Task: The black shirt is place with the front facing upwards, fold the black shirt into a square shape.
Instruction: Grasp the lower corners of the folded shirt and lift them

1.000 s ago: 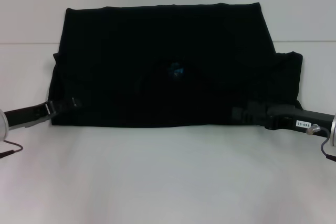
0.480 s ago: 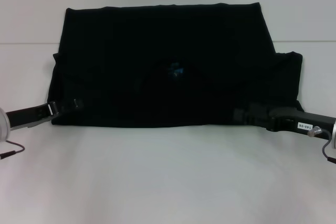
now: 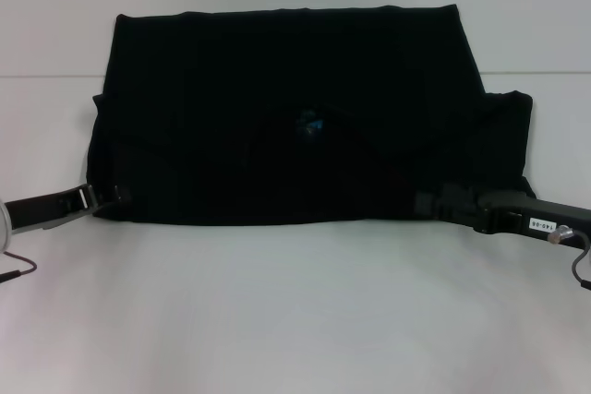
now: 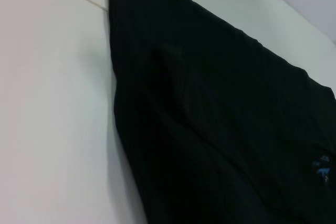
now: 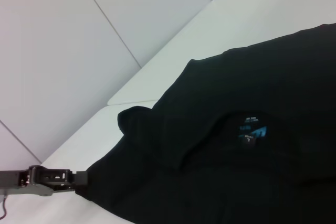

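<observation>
Two grippers, left gripper (image 3: 118,196) and right gripper (image 3: 427,204), sit at the black shirt (image 3: 295,89)'s near hem; I cannot tell their grip, so I fear one corner slipping and skewing the fold.

Both arms reach in low and nearly level toward the black shirt (image 3: 286,117), one from each side. The left end effector (image 3: 118,196) sits at the shirt's near left corner, its tip against the cloth edge. The right end effector (image 3: 427,205) lies over the shirt's near right hem, its dark wrist trailing outward to the right.
</observation>
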You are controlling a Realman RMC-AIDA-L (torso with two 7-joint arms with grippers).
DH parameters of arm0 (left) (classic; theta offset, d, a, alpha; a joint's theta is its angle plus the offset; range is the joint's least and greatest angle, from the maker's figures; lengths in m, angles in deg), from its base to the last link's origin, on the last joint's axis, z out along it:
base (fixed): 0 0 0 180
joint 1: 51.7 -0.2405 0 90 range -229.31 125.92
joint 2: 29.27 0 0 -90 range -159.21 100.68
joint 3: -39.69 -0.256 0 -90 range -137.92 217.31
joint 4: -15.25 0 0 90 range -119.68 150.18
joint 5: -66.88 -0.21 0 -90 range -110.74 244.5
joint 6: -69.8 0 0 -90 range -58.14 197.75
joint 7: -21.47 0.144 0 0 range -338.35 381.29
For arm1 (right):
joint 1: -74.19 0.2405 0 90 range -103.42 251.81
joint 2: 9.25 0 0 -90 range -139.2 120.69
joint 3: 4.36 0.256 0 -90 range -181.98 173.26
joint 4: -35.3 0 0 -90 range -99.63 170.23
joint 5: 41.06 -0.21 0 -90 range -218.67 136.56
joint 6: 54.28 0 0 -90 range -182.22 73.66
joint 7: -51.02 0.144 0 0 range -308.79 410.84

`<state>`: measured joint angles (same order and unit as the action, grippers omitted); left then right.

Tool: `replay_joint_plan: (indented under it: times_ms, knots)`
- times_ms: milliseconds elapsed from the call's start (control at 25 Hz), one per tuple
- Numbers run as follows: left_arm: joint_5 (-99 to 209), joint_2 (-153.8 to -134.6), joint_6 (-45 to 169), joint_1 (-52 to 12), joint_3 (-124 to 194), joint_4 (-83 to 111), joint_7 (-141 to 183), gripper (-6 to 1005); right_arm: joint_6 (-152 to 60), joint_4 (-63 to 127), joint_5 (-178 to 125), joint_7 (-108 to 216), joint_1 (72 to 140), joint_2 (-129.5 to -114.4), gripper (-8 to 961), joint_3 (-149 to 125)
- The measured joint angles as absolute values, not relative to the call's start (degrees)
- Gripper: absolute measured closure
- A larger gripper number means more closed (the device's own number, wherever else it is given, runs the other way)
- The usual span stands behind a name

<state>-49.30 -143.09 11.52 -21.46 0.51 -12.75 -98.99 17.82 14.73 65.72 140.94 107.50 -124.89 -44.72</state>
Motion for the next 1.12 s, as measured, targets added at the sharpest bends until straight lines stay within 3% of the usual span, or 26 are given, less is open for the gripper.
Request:
replay_joint_plan:
  times_ms: [360,480,640,720,1120]
  knots:
    - [-50.35,-143.17,10.74,-21.14,0.45,-12.94,-98.66,858,20.23,9.03,68.09,149.34,106.78,-123.83,150,-45.23]
    - [-50.37,-143.02,10.46,-21.12,0.47,-13.09,-98.64,911,22.32,1.51,73.60,161.81,106.48,-122.08,150,-45.30]
    - [-50.37,-142.86,9.91,-21.07,0.49,-13.54,-98.46,948,25.70,-8.27,84.80,184.55,108.16,-118.25,150,-44.74]
    - [-50.37,-142.82,9.83,-21.07,0.52,-13.84,-98.30,966,27.38,-12.01,90.79,191.92,109.45,-117.55,151,-43.38]
    - [-50.36,-142.81,9.72,-21.18,0.87,-14.01,-97.03,965,24.49,-9.24,107.76,198.37,118.21,-119.71,164,-43.22]
